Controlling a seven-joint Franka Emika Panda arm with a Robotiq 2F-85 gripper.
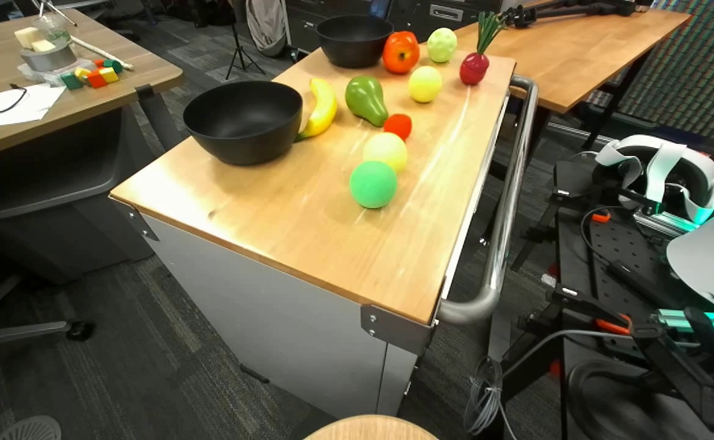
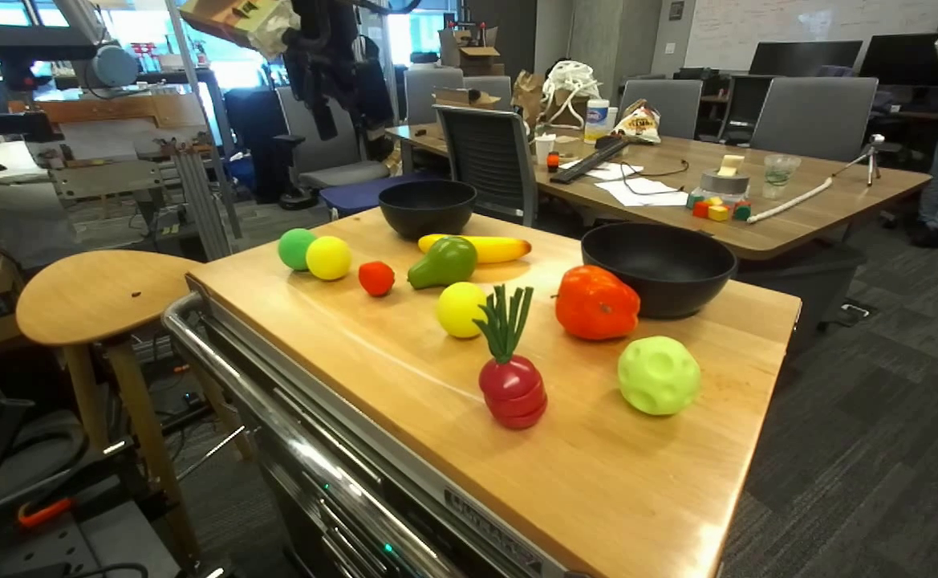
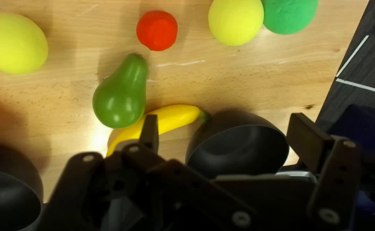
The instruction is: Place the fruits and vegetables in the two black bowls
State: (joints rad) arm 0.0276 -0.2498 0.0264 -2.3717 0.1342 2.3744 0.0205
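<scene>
Two black bowls stand on the wooden cart top. One bowl (image 1: 240, 146) is beside the yellow banana (image 1: 322, 109), the other bowl (image 2: 661, 281) behind the red pepper (image 2: 595, 303). Nothing shows inside either. A green pear-shaped avocado (image 3: 121, 94) lies against the banana in the wrist view. A small red tomato-like piece (image 3: 157, 30) lies near it. A red beet with green leaves (image 2: 513, 389) stands upright at the cart's other end. My gripper (image 3: 228, 136) is open and empty, high above the banana-side bowl. In an exterior view the gripper (image 2: 348, 120) hangs at the top.
A green ball (image 1: 373, 184), a yellow ball (image 1: 387, 150), another yellow ball (image 2: 461, 310) and a dimpled light green ball (image 2: 659, 376) lie among the produce. A metal handle rail (image 1: 506, 201) runs along one cart edge. A round stool (image 2: 99, 293) stands beside the cart.
</scene>
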